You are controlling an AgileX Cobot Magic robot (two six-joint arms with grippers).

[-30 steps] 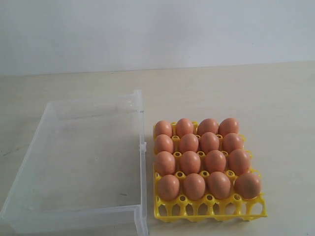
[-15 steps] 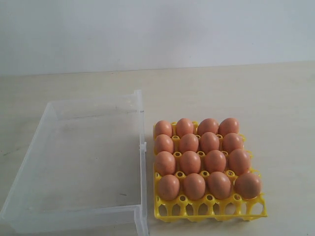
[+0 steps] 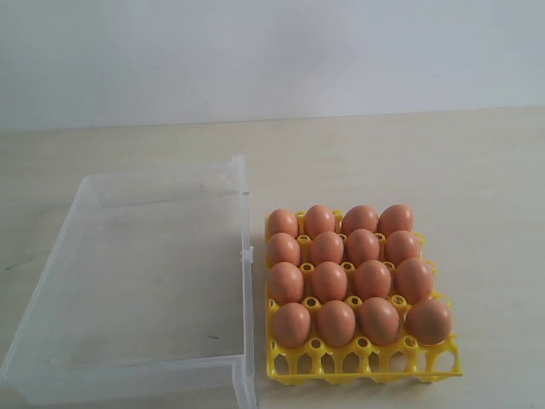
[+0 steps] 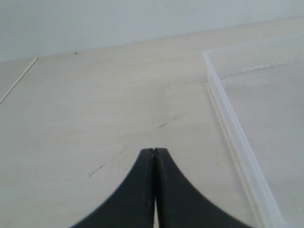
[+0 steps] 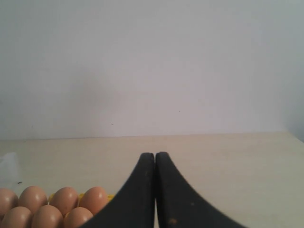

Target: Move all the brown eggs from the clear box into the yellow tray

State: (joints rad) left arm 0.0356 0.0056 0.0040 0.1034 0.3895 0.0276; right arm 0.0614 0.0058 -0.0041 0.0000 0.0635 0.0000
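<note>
Moved: nothing being shifted since earlier.
Eggs (image 3: pixel 345 271): all being cradled in tray (image 3: pixel 366 365); box (image 3: pixel 145 273) bare.
Left gripper (image 4: pixel 154 151), right gripper (image 5: pixel 155 154): being held together, empty.

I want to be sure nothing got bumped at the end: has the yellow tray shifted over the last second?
No. The yellow tray sits in the same spot beside the clear box, its left edge just as close to the box's right wall as before.
</note>
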